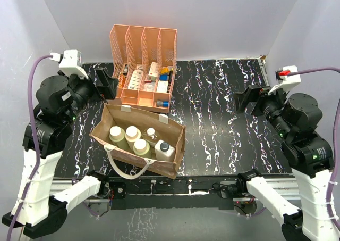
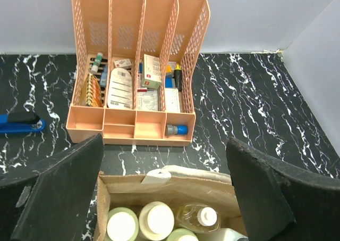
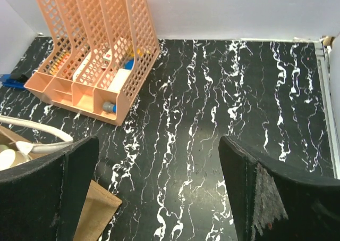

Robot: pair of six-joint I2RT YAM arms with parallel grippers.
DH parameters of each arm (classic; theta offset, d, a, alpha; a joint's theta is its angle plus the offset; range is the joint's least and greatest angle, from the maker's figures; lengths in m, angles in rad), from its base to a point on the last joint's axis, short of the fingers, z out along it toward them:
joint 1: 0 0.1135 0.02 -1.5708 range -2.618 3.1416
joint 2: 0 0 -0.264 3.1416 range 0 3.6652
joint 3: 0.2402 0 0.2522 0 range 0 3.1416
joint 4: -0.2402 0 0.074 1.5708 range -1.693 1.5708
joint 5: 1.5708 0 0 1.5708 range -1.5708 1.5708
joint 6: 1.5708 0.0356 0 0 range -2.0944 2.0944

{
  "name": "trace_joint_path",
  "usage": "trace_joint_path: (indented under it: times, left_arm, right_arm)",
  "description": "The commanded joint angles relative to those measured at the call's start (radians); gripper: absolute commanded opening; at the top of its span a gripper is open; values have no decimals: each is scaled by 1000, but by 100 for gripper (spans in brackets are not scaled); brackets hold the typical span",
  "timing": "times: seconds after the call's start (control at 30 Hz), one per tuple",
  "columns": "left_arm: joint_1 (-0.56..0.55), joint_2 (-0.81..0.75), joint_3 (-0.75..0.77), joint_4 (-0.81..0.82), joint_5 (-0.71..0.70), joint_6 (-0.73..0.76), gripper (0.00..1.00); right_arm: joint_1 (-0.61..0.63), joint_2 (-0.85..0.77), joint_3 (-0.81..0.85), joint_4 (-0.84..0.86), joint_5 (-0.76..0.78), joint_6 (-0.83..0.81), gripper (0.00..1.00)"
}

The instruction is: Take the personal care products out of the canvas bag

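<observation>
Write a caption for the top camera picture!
Five bottles stand in the canvas bag, just in front of the orange rack.

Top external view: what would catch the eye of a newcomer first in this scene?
First, the tall orange slotted plastic file rack at the back of the black white-veined table, its compartments stuffed with small boxes and tubes. Then, just in front of it, the boxy tan canvas bag, open, with five small capped bottles standing upright inside.

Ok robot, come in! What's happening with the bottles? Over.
Both open: left gripper high above the table, right gripper off to the right. All five bottles inside the bag. Nothing covering them.
</observation>
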Motion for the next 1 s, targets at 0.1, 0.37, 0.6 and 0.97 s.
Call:
trace_joint_path:
  times: [0.1, 0.37, 0.6, 0.97]
  left_arm:
    - [55, 5, -85, 116, 48, -105, 97]
    - [99, 1, -153, 112, 81, -215, 97]
    - [119, -39, -203, -50, 87, -349, 97]
    - [129, -204, -231, -459, -28, -509, 97]
  right_arm:
    - [-57, 3, -68, 25, -3, 56, 99]
    - [-103, -1, -134, 44, -41, 92, 99]
    - [-124, 42, -137, 97, -241, 101, 99]
    - [-110, 230, -49, 286, -666, 255, 95]
